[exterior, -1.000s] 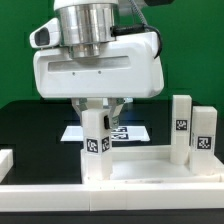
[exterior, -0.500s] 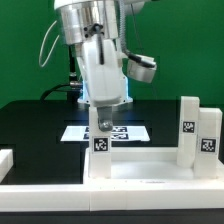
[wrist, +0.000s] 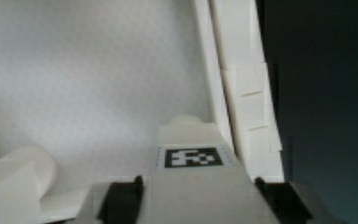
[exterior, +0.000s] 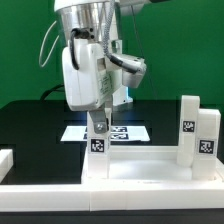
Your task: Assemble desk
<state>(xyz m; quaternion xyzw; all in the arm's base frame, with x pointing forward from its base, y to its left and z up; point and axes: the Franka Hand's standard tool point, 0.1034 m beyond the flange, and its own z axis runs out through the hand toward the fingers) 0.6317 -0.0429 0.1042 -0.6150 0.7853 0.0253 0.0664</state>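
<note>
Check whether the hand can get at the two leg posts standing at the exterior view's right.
Probably yes. The hand is at another leg post, while the two leg posts stand upright with open space above them and nothing covering their tops.
</note>
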